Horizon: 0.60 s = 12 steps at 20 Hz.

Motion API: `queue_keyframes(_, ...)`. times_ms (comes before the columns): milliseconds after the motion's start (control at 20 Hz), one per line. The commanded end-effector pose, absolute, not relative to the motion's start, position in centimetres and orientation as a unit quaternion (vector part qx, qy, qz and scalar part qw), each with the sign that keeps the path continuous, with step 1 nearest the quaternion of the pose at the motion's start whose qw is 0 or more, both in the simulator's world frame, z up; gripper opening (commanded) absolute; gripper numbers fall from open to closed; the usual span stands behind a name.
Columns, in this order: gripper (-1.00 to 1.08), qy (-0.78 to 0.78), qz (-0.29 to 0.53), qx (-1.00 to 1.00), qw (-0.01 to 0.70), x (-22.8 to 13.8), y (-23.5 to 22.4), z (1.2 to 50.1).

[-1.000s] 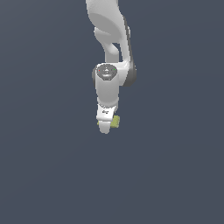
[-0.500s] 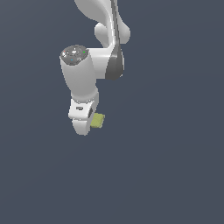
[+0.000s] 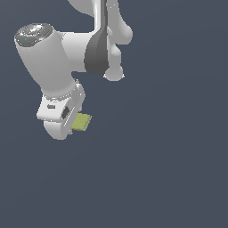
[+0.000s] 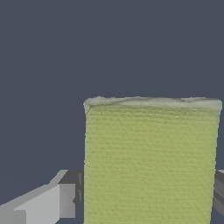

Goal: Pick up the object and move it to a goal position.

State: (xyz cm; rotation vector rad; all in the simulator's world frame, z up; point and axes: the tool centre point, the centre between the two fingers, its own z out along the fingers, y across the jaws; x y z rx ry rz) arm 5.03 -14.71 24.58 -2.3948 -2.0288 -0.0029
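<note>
White robot arm [image 3: 67,49] against plain dark grey backdrop; no bench or other support visible. Pincer [image 3: 60,127] points downward, sits toward exterior view's left. Block [image 3: 82,122], small, flat, yellow-green, pokes out beside pincer on exterior view's right. Wrist view: block [image 4: 151,162] fills space between two grey fingers [image 4: 48,202], one each side, pressed against it, so pincer clamped on block. Judgement: pickup looks done, block carried. Left: transport to goal. No goal marker visible, remaining travel cannot be told.

Bare simulator void, flat grey backdrop [image 3: 178,169]
</note>
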Motion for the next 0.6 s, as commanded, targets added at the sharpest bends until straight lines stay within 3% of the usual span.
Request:
queue_keyframes(0, -1.00, -0.647, -0.001, -0.763, 0.001, 5.8, -15.9, 25.8)
queue_keyframes(550, -1.00, -0.646, 0.000, -0.763, 0.001, 8.5, -19.9, 29.8)
